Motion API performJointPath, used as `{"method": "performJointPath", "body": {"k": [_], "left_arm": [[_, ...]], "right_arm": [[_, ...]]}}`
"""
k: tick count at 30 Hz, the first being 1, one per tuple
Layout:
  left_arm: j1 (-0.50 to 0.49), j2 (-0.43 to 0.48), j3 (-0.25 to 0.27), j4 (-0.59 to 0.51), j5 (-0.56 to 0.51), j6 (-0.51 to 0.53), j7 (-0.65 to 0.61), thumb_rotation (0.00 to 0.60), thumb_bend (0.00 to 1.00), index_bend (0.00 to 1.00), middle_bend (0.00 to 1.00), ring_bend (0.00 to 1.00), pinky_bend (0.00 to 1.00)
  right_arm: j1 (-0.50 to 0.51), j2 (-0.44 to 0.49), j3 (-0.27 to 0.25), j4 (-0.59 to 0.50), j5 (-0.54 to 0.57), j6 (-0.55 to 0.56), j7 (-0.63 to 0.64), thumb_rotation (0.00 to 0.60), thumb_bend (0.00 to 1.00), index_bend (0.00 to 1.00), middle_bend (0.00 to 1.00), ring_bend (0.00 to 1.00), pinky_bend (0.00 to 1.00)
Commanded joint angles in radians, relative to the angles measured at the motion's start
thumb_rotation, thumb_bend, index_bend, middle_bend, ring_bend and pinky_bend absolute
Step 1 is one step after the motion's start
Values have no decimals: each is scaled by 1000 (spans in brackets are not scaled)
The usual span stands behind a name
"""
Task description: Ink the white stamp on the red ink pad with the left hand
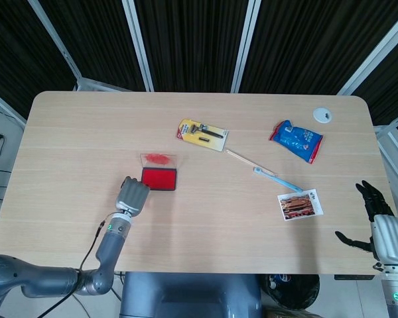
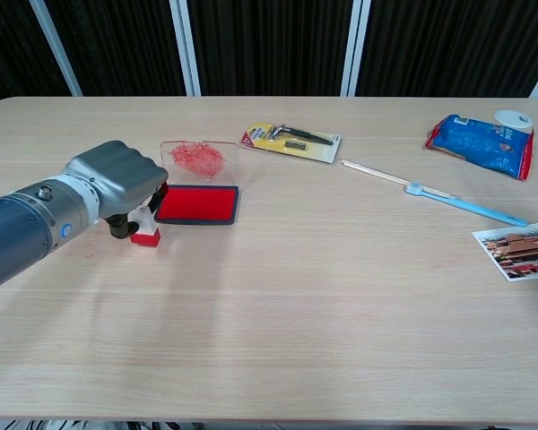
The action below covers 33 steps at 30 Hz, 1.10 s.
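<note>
A: Where's the stamp [image 2: 144, 226] rn?

B: Pinched in the left hand [image 2: 118, 182], fingers curled on its white top. Red base sits on or just above the tabletop [image 2: 278, 305], can't tell which. It's beside the ink pad [image 2: 198, 203], not over it.

A: So how to do the step well?

B: Imo keep the stamp upright, base flat, grip firm so it doesn't twist. The pad lies just off the fingertips, toward the far side w/ its clear lid [image 2: 198, 158] open behind. Any press should land square on the red, not the dark rim.

A: Right hand [image 1: 378, 222]?

B: Off at the tabletop's edge, well apart, fingers spread, holding nothing. Razor pack [image 2: 291, 141] is further out, no bother.
</note>
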Motion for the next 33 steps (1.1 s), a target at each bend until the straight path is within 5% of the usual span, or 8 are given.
{"method": "performJointPath", "body": {"k": [1,33], "left_arm": [[-2,-3,-2,3,-11,2,12,600,406,631,643,422,469],[-7,-11,-8,6,-54,8,63,600,272,494,498,340,408]], "right_arm": [[0,0,0,-1,0,0,1,600,105,0,0,0,186],[-1,-1,-2,1,-6,5,2,600,118,0,0,0,186]]}}
